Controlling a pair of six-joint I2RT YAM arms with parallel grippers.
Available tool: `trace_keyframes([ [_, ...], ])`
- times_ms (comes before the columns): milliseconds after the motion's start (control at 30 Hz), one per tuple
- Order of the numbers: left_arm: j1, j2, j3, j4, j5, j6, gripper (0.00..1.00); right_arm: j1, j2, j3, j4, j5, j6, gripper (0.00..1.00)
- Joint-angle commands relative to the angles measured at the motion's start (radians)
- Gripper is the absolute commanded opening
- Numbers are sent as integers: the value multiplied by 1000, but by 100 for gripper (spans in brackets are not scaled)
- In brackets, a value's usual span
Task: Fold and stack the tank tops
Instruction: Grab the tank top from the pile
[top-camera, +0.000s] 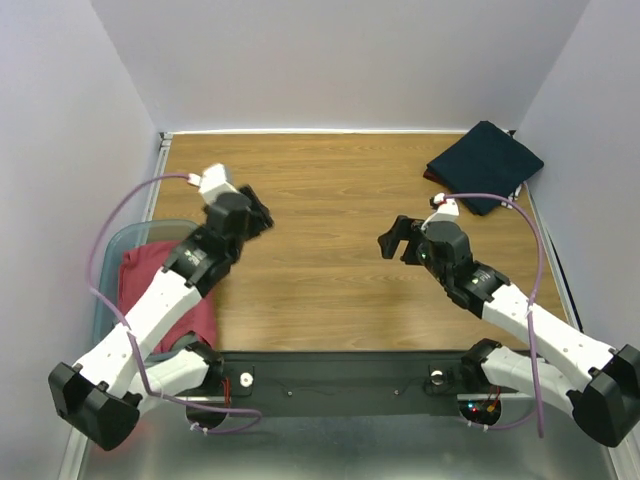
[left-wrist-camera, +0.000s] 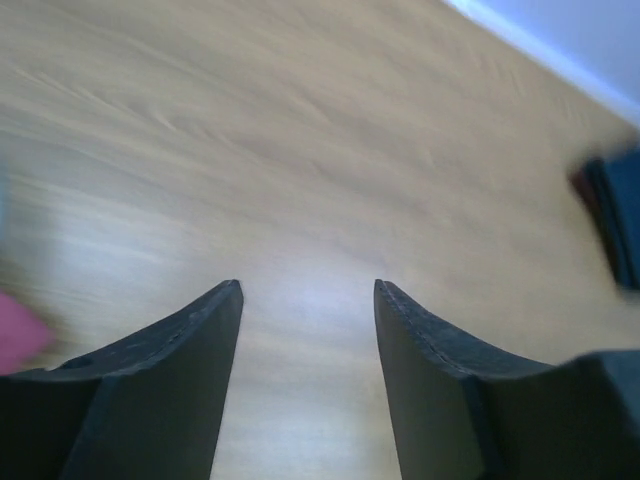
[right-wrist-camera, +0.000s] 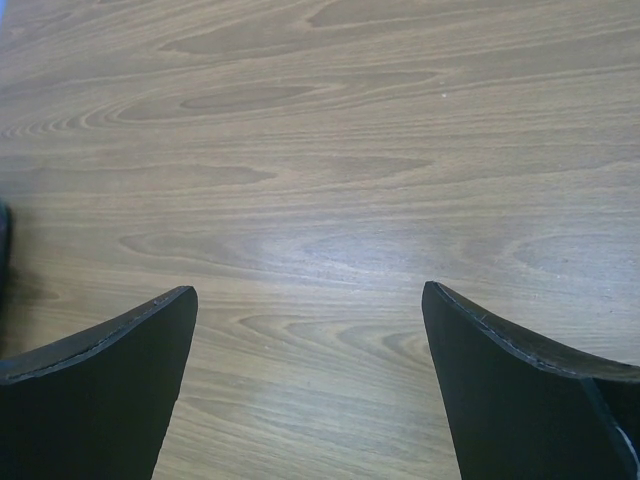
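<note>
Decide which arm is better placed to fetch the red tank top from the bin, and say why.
Probably left. The red tank top lies in the teal bin under the left arm, and the left gripper is open and empty. The right gripper is across the table, nearer the navy top.

the table (top-camera: 330, 190) is showing a warm honey-brown wood grain with darker wavy streaks running across it. the folded tank top (top-camera: 487, 163) at the far right corner is looking plain dark navy, with a sliver of maroon peeking out at its left edge. the other tank top (top-camera: 160, 285) is showing a dusty red, unpatterned, inside the translucent teal bin (top-camera: 112, 250). the left arm (top-camera: 150, 315) and right arm (top-camera: 545, 325) are wearing white shells with black joints. the left gripper (top-camera: 262, 215) and right gripper (top-camera: 392, 240) are appearing matte black. the cables (top-camera: 542, 290) are showing pale purple. the walls (top-camera: 350, 60) are reading pale lavender-white.
</note>
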Motion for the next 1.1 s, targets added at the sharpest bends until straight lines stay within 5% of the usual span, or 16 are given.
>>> trace_keyframes([
  [0,251,17,115,-151,-111,-4,68,3,33,28,11,-49,-13,100],
  [233,708,20,-21,-107,45,-57,70,1,96,39,9,-101,10,100],
  [400,914,146,-159,-41,146,-154,70,3,99,35,9,-124,17,100],
  [733,972,450,-176,49,131,-240,67,3,58,15,6,-146,2,100],
  [833,977,496,-174,60,119,-231,60,3,49,10,3,-152,2,100],
  [933,986,517,-181,75,104,-212,43,3,44,12,2,-158,4,100],
  [1000,992,516,-176,77,116,-199,24,3,47,13,2,-161,5,100],
  [1033,995,498,-156,76,134,-176,0,3,50,21,2,-164,5,100],
  [1067,994,484,-141,54,136,-169,0,3,58,24,2,-170,4,100],
])
